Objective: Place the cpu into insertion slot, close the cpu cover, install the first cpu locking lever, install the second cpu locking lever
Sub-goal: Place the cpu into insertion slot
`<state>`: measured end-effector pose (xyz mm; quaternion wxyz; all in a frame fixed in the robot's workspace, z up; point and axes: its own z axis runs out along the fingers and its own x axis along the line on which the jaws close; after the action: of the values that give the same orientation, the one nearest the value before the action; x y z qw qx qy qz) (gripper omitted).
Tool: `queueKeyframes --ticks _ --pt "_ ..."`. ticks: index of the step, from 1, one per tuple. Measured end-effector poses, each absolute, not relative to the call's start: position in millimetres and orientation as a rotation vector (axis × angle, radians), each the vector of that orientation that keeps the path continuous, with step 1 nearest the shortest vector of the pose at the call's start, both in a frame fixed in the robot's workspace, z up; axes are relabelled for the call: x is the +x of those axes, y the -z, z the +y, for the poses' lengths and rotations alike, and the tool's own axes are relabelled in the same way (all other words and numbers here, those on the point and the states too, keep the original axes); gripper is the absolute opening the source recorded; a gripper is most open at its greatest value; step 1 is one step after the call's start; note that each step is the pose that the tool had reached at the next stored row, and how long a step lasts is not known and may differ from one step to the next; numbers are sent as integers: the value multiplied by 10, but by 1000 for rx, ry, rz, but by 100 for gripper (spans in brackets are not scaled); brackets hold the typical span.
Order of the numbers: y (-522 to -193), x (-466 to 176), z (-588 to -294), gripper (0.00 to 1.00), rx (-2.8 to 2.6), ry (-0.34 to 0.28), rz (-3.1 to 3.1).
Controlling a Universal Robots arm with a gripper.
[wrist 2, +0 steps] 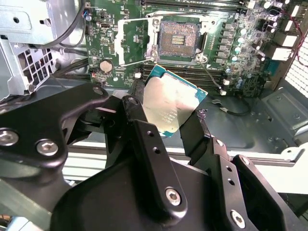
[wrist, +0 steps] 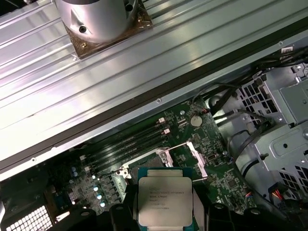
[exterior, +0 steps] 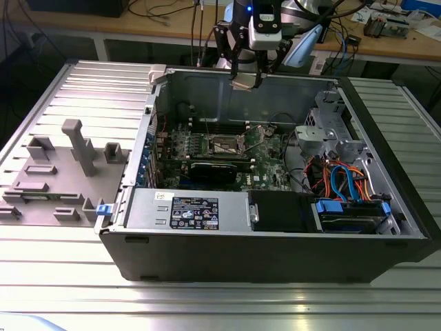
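Pincer [wrist 2: 168, 115] tight around cpu [wrist 2: 165, 98]

The cpu [wrist 2: 169, 108] is silver-grey and teal-edged, the circuit board [exterior: 265, 148] green.

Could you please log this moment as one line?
gripper: jaws shut on cpu | cpu: held, unseated | slot: empty | cover: open

Case top: computer case [exterior: 241, 256] lies open-sided, free entry from above.
Insertion slot [wrist 2: 179, 37]: bare and open to above; cpu cover [wrist 2: 152, 47] swung aside beside it.
Near slot: low memory slots [wrist 2: 192, 73] just beside.
Exterior view's right: drive cage [exterior: 329, 127] and cables [exterior: 342, 181] crowd the bay.
Gripper [wrist 2: 166, 113]: clamps cpu [wrist 2: 168, 103], apart from the board.
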<state>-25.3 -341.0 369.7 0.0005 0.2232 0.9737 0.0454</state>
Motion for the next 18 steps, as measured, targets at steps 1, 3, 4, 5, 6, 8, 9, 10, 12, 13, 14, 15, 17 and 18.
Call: queueKeyframes --ticks 1,3,4,5,6,8,9,10,12,13,14,15,17,18 --pt "-3698 -253 -3410 54 705 -142 3057" --pt "-3698 -253 -3410 54 713 -142 3055" --pt "-3698 -253 -3410 54 717 -142 3054" --pt "-3697 -253 -3410 54 725 -142 3052" --pt "-3698 -253 -3410 54 731 -142 3050" --pt "-3698 -253 -3410 54 748 -142 3045" --pt "-3698 -253 -3410 54 757 -142 3043" --pt "-3698 -253 -3410 54 763 -142 3041" --pt "-3698 -253 -3410 54 777 -142 3037" --pt "-3698 -253 -3410 54 784 -142 3035" --pt "-3698 -253 -3410 54 787 -142 3034" --pt "-3698 -253 -3410 54 787 -142 3034" --pt "-3698 -253 -3410 54 788 -142 3034" --pt "-3698 -253 -3410 54 788 -142 3034"
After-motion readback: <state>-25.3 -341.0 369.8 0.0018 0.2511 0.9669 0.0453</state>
